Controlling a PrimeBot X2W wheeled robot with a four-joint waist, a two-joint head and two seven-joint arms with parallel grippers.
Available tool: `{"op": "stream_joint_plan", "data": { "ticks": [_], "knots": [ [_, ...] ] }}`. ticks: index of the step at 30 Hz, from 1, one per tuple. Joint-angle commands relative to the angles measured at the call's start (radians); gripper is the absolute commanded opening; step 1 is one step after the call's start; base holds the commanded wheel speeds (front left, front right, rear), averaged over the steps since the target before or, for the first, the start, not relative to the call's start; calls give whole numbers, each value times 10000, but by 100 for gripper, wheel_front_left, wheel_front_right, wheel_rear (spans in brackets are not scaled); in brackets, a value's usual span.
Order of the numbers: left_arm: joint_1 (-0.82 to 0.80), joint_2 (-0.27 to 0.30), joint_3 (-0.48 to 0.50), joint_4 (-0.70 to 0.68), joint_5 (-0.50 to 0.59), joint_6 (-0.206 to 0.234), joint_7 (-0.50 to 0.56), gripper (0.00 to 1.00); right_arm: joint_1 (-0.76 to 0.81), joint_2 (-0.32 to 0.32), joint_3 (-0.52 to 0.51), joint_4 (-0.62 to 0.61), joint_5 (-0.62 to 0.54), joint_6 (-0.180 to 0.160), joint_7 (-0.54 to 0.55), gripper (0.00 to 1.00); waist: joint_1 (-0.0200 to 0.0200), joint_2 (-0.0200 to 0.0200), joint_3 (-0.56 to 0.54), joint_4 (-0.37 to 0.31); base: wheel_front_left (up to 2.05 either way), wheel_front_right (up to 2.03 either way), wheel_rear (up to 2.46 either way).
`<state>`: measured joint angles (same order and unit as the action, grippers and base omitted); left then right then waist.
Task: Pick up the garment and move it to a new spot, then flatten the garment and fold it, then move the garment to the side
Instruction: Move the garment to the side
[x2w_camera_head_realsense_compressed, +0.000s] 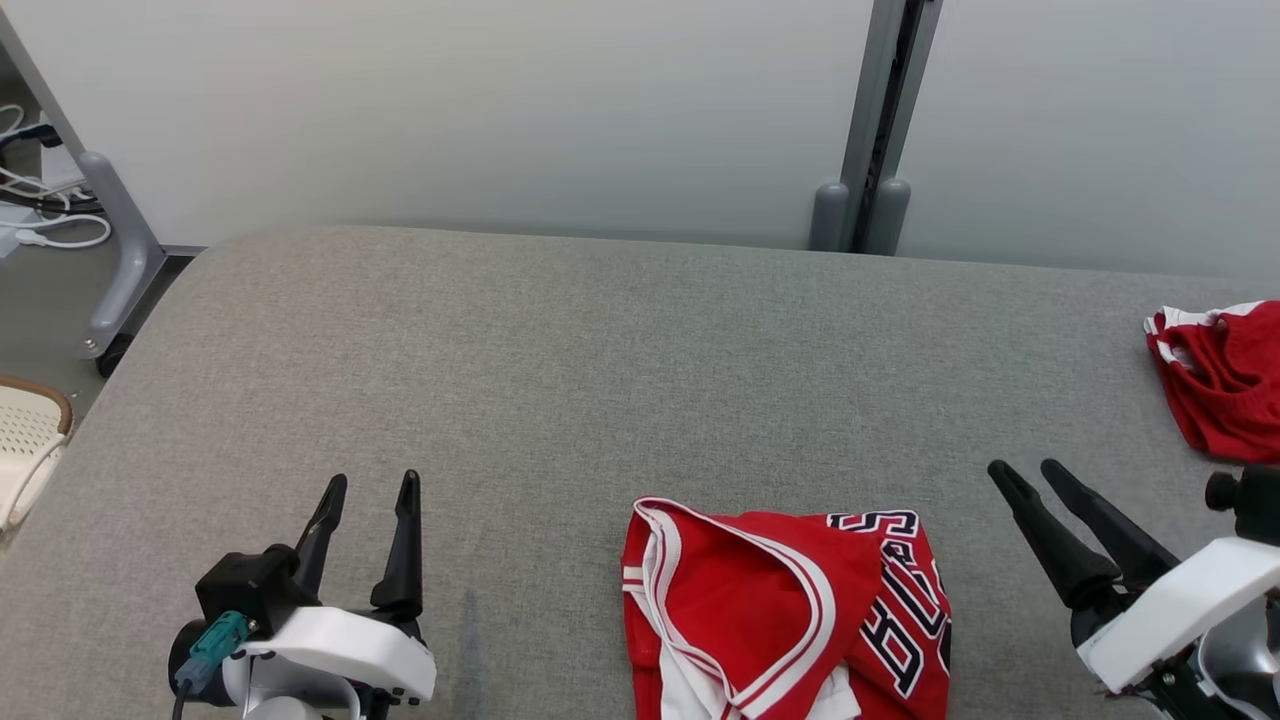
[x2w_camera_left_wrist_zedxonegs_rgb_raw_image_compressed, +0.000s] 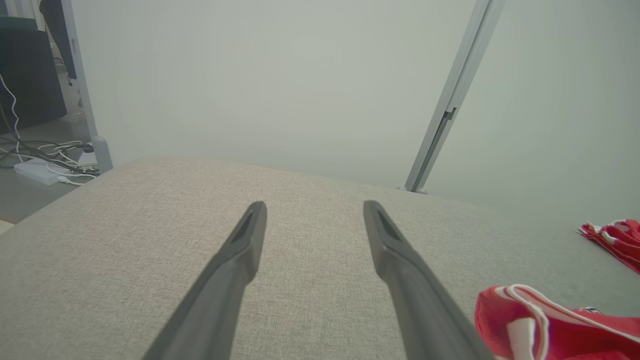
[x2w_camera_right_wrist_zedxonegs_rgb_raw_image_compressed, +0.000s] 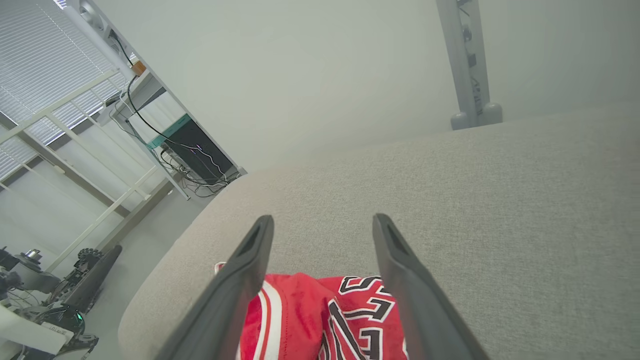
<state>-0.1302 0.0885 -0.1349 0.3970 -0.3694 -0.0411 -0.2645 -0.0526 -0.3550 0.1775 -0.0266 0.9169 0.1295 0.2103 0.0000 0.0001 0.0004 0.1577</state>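
Observation:
A red garment (x2w_camera_head_realsense_compressed: 785, 610) with white trim and black-and-white lettering lies bunched at the front middle of the grey padded table (x2w_camera_head_realsense_compressed: 600, 350). It also appears in the left wrist view (x2w_camera_left_wrist_zedxonegs_rgb_raw_image_compressed: 550, 322) and the right wrist view (x2w_camera_right_wrist_zedxonegs_rgb_raw_image_compressed: 325, 320). My left gripper (x2w_camera_head_realsense_compressed: 368, 500) stands open to the garment's left, above bare cloth, its fingers (x2w_camera_left_wrist_zedxonegs_rgb_raw_image_compressed: 240, 250) holding nothing. To the garment's right my right gripper (x2w_camera_head_realsense_compressed: 1025, 473) is open, apart from it; its fingers (x2w_camera_right_wrist_zedxonegs_rgb_raw_image_compressed: 395, 260) are above bare cloth without touching the garment.
A second red and white garment (x2w_camera_head_realsense_compressed: 1220, 375) lies at the table's right edge, also seen in the left wrist view (x2w_camera_left_wrist_zedxonegs_rgb_raw_image_compressed: 612, 240). Grey partition posts (x2w_camera_head_realsense_compressed: 860, 210) stand behind the table. A wheeled frame leg (x2w_camera_head_realsense_compressed: 120, 260) and cables (x2w_camera_head_realsense_compressed: 50, 230) are left of it.

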Motion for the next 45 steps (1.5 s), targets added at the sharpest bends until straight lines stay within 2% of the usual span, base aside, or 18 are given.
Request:
{"op": "stream_joint_plan", "data": {
  "ticks": [1, 7, 8, 10, 11, 18, 31, 39, 45],
  "knots": [
    [-26, 75, 17, -8, 74, -25, -11, 100, 98, 11, -117, 2, -257, 25, 53, 100, 0, -1, 30, -24, 0, 0, 0],
    [-123, 56, -15, -9, 91, -57, -11, 100, 226, 457, -346, 128, -1086, 25, 200, 100, 0, -1, 114, -52, 0, 0, 0],
    [-134, 55, -14, 1, 89, -62, -11, 100, 213, 462, -325, 161, -1294, 25, 235, 91, 0, -1, 120, -47, 0, 0, 0],
    [-175, 51, -17, 21, 95, -61, -11, 100, 170, 557, -280, 256, -1658, 25, 212, 28, 0, -1, 123, -21, 0, 0, 0],
    [-195, 43, -30, 34, 97, -59, -12, 100, 174, 665, -217, 294, -1720, 25, 259, 0, 0, -1, 113, 4, 0, 0, 0],
    [-166, 27, -27, 127, 73, -112, -12, 100, 392, 1246, 191, 1081, -2112, 24, 1137, 0, 0, -1, 5, 234, 0, 0, 0],
    [-263, -11, 30, 171, 48, -113, -11, 100, -318, 2198, 44, 2944, -2315, 25, 2425, 0, 0, -1, 146, 790, 0, 0, 0],
    [-280, 25, 103, 191, 87, -155, -10, 100, -400, 2534, 1516, 2837, -1748, 25, 2729, 0, 0, -1, 173, 1168, 0, 0, 0],
    [-361, 34, 95, 236, 128, -190, -10, 100, -729, 2694, 2421, 3494, -1663, 25, 2894, 0, 0, -1, 207, 1310, 0, 0, 0]
  ]
}}
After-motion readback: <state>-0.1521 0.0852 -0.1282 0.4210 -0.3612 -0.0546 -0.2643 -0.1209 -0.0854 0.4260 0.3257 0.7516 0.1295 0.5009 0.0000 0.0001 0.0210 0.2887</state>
